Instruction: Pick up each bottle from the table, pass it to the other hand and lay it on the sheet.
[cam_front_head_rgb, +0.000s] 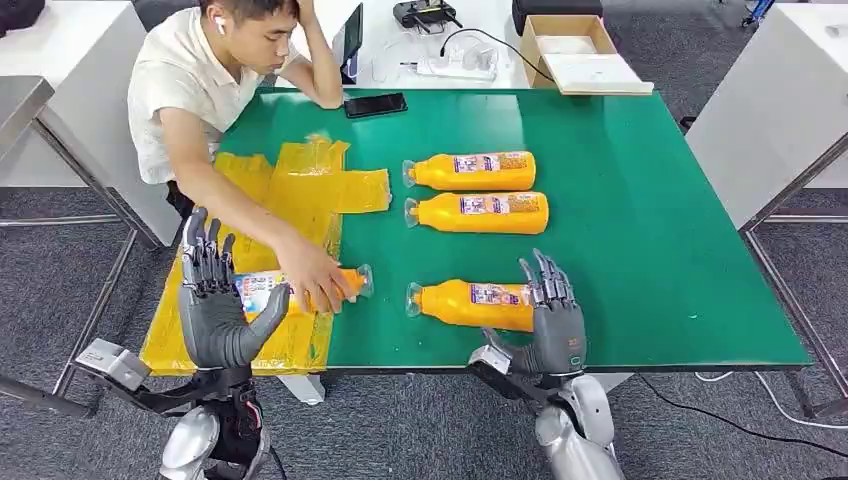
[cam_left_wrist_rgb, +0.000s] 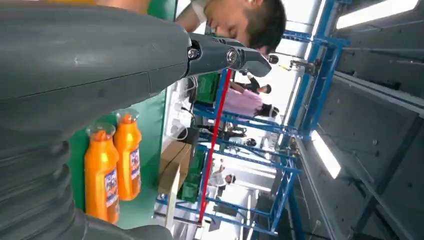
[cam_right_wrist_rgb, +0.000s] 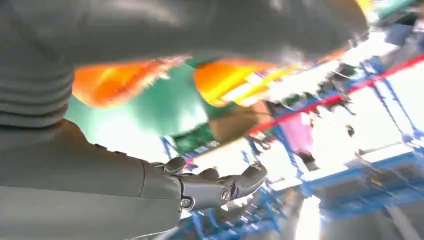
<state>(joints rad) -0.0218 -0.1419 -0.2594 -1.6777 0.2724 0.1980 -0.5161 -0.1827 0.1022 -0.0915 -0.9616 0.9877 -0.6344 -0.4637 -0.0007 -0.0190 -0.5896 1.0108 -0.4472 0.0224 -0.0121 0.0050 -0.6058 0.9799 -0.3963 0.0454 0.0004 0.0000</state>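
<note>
Three orange bottles lie on their sides on the green table (cam_front_head_rgb: 640, 220): a far one (cam_front_head_rgb: 475, 170), a middle one (cam_front_head_rgb: 485, 212) and a near one (cam_front_head_rgb: 465, 303). A fourth bottle (cam_front_head_rgb: 353, 282) lies on the yellow sheet (cam_front_head_rgb: 300, 180) under a person's hand (cam_front_head_rgb: 315, 275). My left hand (cam_front_head_rgb: 215, 300) stands at that bottle's base end, fingers spread upward, thumb just below it, holding nothing. My right hand (cam_front_head_rgb: 550, 315) is upright with fingers apart at the near bottle's base end. The left wrist view shows two bottles (cam_left_wrist_rgb: 100, 175) beyond my left hand (cam_left_wrist_rgb: 220, 52). The right wrist view is blurred, with my right hand (cam_right_wrist_rgb: 215, 187) and orange bottles (cam_right_wrist_rgb: 225, 80).
A person (cam_front_head_rgb: 200, 70) sits at the table's far left corner, one arm reaching over the sheet. A black phone (cam_front_head_rgb: 375, 104) lies at the far edge. Behind it a white table carries a cardboard box (cam_front_head_rgb: 575, 45) and a power strip (cam_front_head_rgb: 455, 65). The table's right half is bare green.
</note>
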